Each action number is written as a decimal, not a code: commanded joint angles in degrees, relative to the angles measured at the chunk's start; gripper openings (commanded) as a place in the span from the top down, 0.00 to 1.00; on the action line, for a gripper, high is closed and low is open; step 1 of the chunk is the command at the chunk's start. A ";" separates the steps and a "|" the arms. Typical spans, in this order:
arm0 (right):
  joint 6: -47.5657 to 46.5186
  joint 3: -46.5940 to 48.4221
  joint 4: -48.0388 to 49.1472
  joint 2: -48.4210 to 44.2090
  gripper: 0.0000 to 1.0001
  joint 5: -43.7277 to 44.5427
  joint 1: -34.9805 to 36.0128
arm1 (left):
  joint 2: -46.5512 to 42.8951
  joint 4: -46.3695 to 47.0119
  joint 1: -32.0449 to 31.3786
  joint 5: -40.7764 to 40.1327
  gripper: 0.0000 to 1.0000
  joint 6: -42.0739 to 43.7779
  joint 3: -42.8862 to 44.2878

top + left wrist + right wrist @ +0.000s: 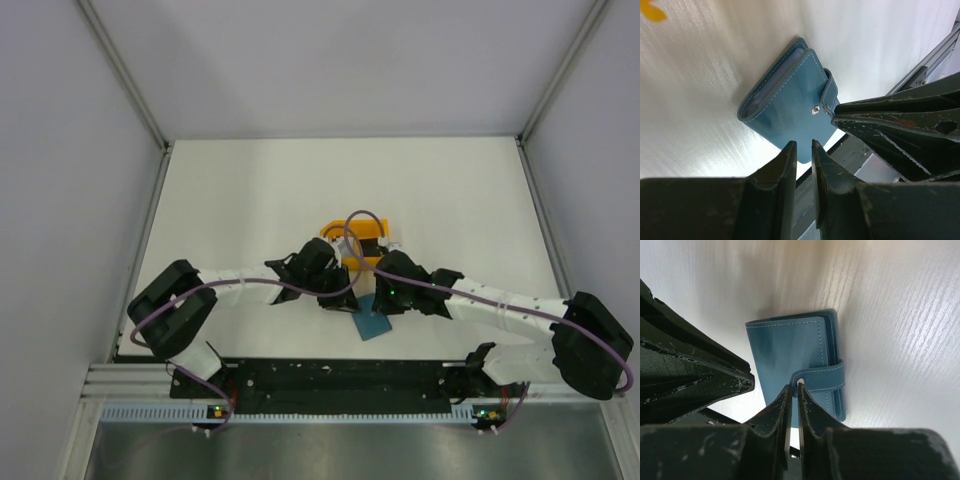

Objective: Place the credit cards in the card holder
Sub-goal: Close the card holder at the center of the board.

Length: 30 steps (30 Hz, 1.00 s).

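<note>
The card holder (785, 107) is a teal-blue wallet lying flat on the white table, its strap's metal snap undone. It also shows in the right wrist view (790, 350) and the top view (375, 326). My left gripper (804, 145) hovers over its left edge, its jaws almost together with nothing between them. My right gripper (794, 388) is shut on the end of the strap, its tips right at the strap's snap (800, 383). Both grippers (338, 300) (378, 303) meet over the holder. No credit cards show clearly.
An orange tray (345, 236) stands just behind the grippers, largely covered by the arms and a cable; a corner of it shows in the left wrist view (651, 12). The black rail of the table's near edge (340, 375) lies close in front of the holder.
</note>
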 commanded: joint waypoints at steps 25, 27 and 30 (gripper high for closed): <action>0.02 1.39 1.06 1.72 1.00 -0.36 -0.49 | 4.69 0.99 -1.46 -2.35 0.77 -1.45 3.78; 0.19 0.96 1.49 2.16 1.00 -0.54 -0.49 | 4.78 0.90 -1.46 -2.52 0.77 -1.53 3.51; 0.81 0.08 3.51 2.69 1.00 -1.77 -0.40 | 5.04 0.90 -1.46 -2.96 0.77 -2.06 3.25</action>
